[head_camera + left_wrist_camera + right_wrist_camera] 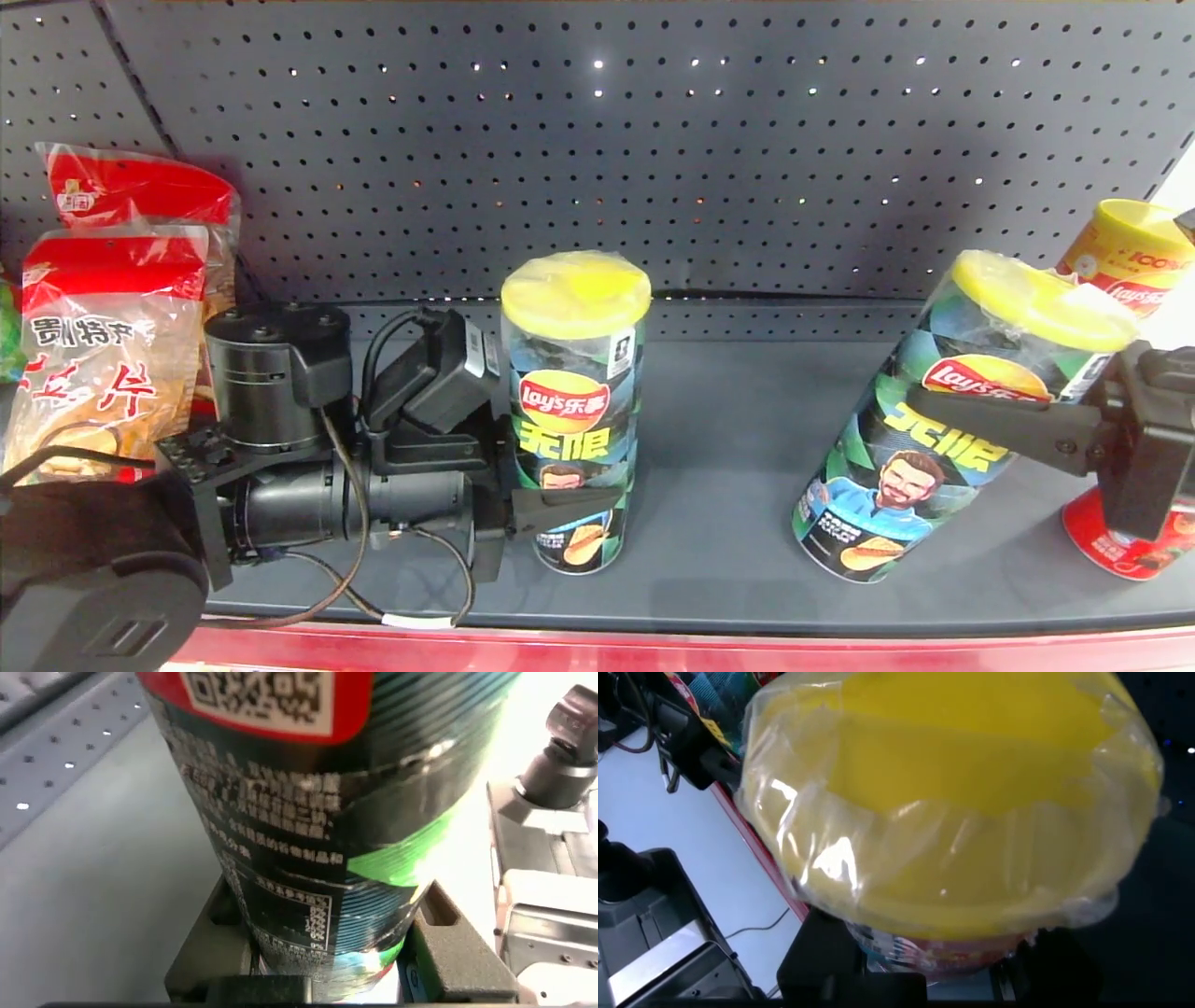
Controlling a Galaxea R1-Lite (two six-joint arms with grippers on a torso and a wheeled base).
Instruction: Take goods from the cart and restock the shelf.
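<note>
Black left end effector [560, 509] is clamped low on the upright chips can [569, 392], near its base. My read: a low grip seats the can flat on the shelf [747, 448], so release shouldn't tip it. Right end effector [943, 411] grips the leaning chips can [878, 504] at mid-body, lid tilted toward my right. Can't tell if its bottom edge touches the shelf. I'd right it before letting go, since the red can [1120, 261] stands just beside it. Snack bags [103, 345] sit left of my left arm.
</note>
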